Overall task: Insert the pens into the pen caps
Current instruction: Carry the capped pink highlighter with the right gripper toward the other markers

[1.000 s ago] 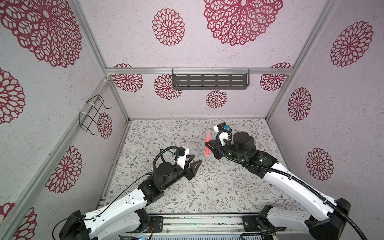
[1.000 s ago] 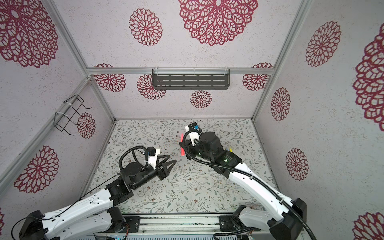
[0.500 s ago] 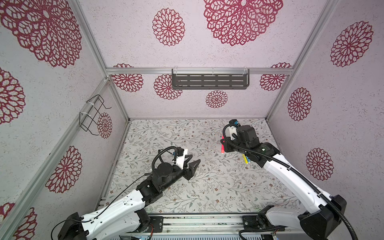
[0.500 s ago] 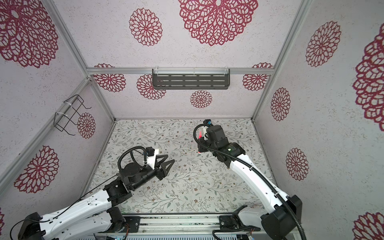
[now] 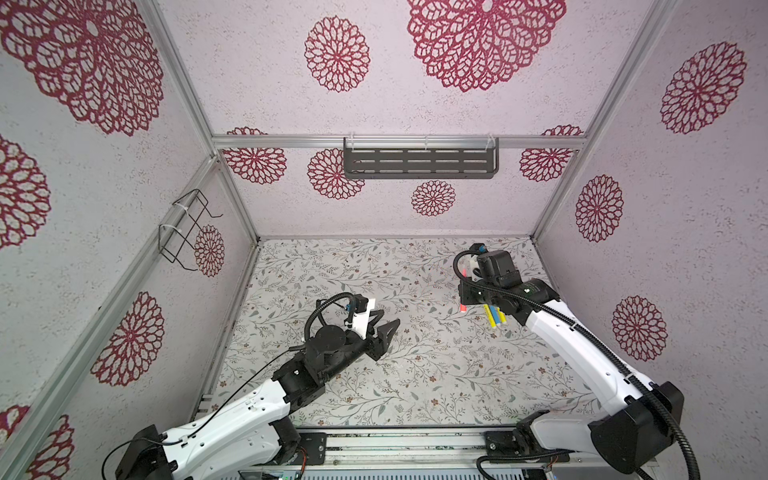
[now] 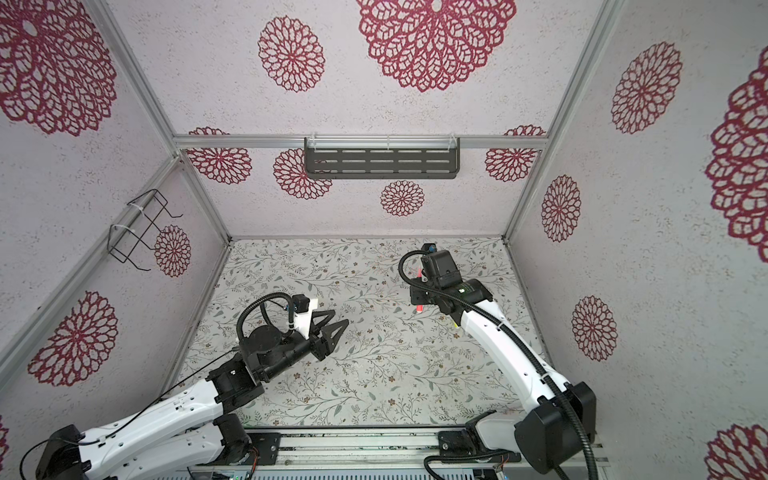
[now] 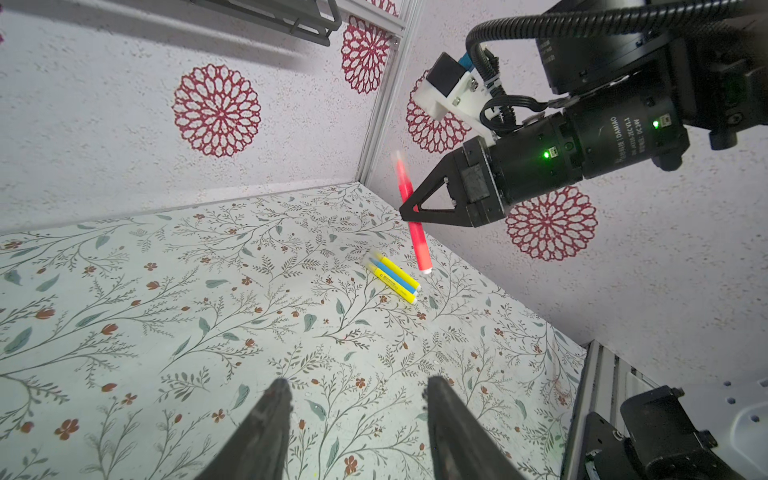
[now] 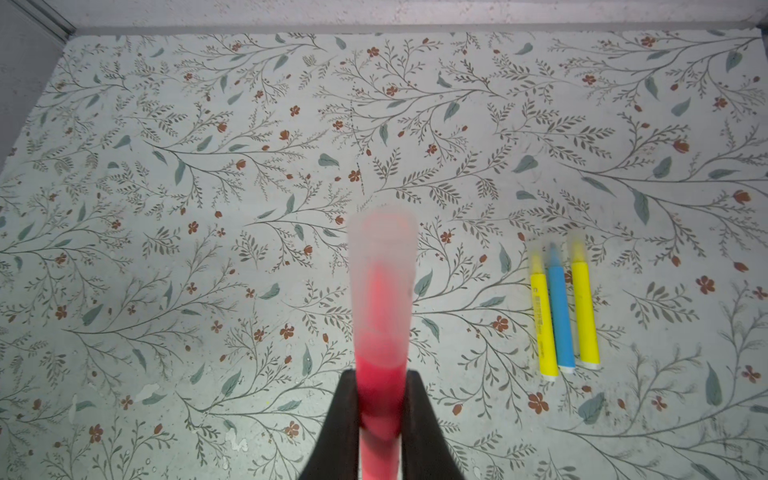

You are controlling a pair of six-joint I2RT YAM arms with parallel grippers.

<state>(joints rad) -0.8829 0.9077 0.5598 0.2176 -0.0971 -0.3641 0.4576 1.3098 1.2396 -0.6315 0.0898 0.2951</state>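
Observation:
My right gripper (image 8: 380,374) is shut on a red-pink pen (image 7: 417,232), held steeply tilted above the floral mat (image 7: 208,299) at the right. A translucent whitish pen cap (image 8: 382,257) sits over the pen's far end. In both top views only the pen's ends show past the wrist (image 5: 462,308) (image 6: 420,308). Three more pens lie side by side on the mat just right of it: yellow (image 8: 542,320), blue (image 8: 561,316), yellow (image 8: 584,307), with faint whitish caps on their tips. My left gripper (image 7: 357,384) (image 5: 384,328) hovers open and empty over mid-mat.
A grey slotted shelf (image 5: 419,163) hangs on the back wall and a black wire holder (image 5: 185,228) on the left wall. The right wall stands well off to the right of the held pen. A metal rail (image 5: 415,440) runs along the mat's front edge.
My right arm has swung from mid-mat toward the right wall, carrying the red-pink pen. The three pens on the mat have come into sight beside it. The left arm has barely moved.

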